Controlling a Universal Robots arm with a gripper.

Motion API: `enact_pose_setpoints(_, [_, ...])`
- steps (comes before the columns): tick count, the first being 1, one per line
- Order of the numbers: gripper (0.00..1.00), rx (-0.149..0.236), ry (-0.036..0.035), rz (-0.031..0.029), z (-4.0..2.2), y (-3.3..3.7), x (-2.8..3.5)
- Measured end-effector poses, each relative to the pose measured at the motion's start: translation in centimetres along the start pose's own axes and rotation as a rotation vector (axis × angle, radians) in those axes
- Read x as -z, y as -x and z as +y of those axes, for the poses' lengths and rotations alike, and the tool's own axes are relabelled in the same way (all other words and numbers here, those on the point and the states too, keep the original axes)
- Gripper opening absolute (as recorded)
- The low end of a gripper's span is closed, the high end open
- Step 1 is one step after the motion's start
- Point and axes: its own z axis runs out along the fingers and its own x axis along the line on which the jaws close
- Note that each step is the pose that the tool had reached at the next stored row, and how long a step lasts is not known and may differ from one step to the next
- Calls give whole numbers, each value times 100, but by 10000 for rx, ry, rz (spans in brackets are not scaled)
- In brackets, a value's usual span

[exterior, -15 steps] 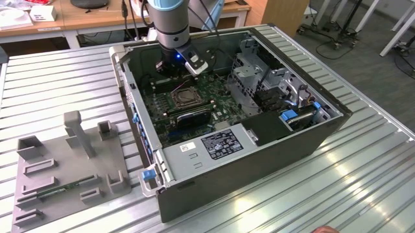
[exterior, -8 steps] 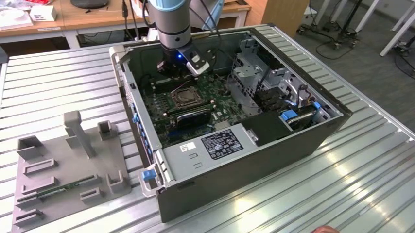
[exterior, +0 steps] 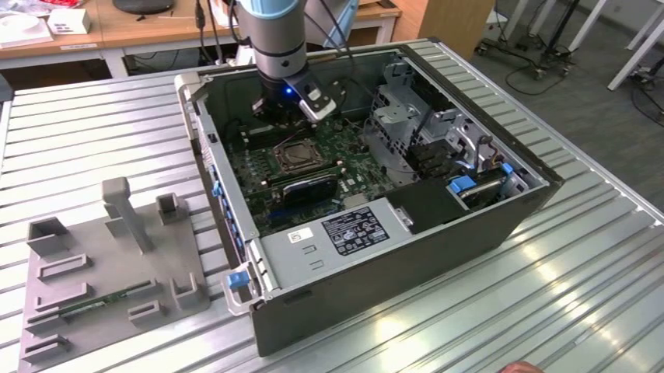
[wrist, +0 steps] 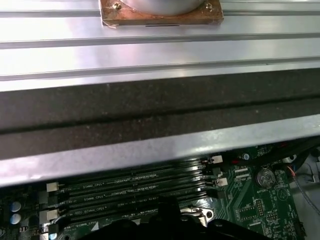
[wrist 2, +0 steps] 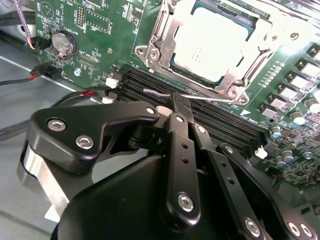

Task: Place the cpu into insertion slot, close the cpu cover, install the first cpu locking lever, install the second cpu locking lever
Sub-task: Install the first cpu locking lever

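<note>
**Closed hand (wrist 2: 177, 102) at the lever beside the insertion slot (exterior: 294, 158)**

Lays the computer case (exterior: 415, 256) open side up, giving the arm (exterior: 272, 31) a straight reach down to the slot. Sets the hand, fingertips pressed together, at the thin locking lever (wrist 2: 155, 92) just beside the slot; cannot tell whether pinching or pushing it. Shows the cpu cover (wrist 2: 155, 37) folded down around the cpu (wrist 2: 212, 42), seated in the slot. Rests the case on a slatted metal desk (exterior: 581, 311), with grey floor (exterior: 560, 85) well beyond the slot.

silver cpu (wrist 2: 215, 40) seated, cpu cover (wrist 2: 161, 31) closed
</note>
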Motion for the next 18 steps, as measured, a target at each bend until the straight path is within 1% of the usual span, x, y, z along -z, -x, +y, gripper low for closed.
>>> enact_pose_setpoints(9, [11, 0, -2, 1, -11, 21, -68])
enact_pose_setpoints(18, [11, -11, -5, -1, -13, 62, -114])
